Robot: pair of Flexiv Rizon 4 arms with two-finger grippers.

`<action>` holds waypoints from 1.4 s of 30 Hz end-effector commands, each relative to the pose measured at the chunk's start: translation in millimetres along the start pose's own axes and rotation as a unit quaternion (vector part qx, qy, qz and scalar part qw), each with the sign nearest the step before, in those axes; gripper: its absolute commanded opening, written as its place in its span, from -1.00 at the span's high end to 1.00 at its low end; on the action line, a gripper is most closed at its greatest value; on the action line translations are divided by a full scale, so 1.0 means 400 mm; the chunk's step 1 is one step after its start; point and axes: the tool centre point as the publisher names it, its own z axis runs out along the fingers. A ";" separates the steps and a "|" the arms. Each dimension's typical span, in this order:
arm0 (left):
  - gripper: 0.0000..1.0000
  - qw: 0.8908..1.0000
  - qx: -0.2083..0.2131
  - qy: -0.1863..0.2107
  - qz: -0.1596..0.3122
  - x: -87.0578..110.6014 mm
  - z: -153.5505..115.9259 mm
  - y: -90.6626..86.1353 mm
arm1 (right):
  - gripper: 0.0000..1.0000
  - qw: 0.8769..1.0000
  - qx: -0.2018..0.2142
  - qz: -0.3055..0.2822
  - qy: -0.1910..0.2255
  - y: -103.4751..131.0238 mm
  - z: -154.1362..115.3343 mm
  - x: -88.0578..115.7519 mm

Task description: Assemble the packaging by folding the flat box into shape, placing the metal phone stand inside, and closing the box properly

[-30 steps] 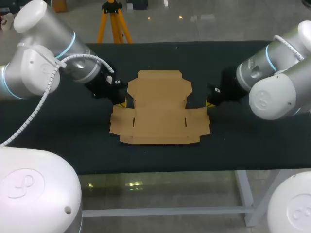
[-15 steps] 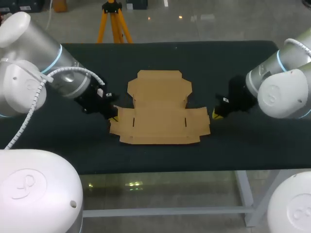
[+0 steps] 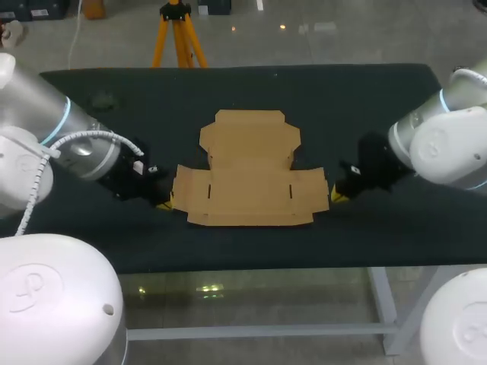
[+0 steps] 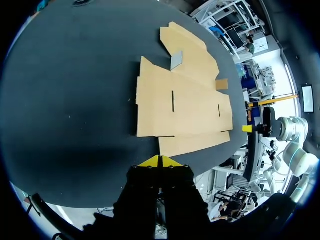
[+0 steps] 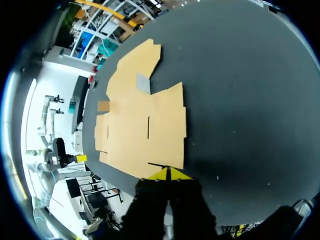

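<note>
The flat brown cardboard box [image 3: 251,171] lies unfolded on the middle of the black table, with its lid panel towards the far side. My left gripper [image 3: 163,204] is shut and empty, low over the table just off the box's left flap. In the left wrist view its yellow tips [image 4: 160,161] meet, with the cardboard [image 4: 185,107] ahead of them. My right gripper [image 3: 337,196] is shut and empty at the right flap's outer corner. In the right wrist view its tips [image 5: 168,174] sit at the edge of the cardboard [image 5: 140,130]. No metal phone stand shows in any view.
The black table [image 3: 114,99] stretches bare on both sides of the box and behind it, but for a small dark object at the far left. Its front edge runs close below the box's near flap. My other arm's yellow tip shows past the cardboard in each wrist view.
Both grippers have slid towards the table's front along the box's sides. The left one has also drawn outward to the left. The box has stayed flat in place.
</note>
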 end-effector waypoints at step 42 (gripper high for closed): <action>1.00 0.999 -0.047 0.026 0.005 -0.089 0.114 0.017 | 1.00 0.996 0.019 0.020 0.086 -0.053 0.157 -0.010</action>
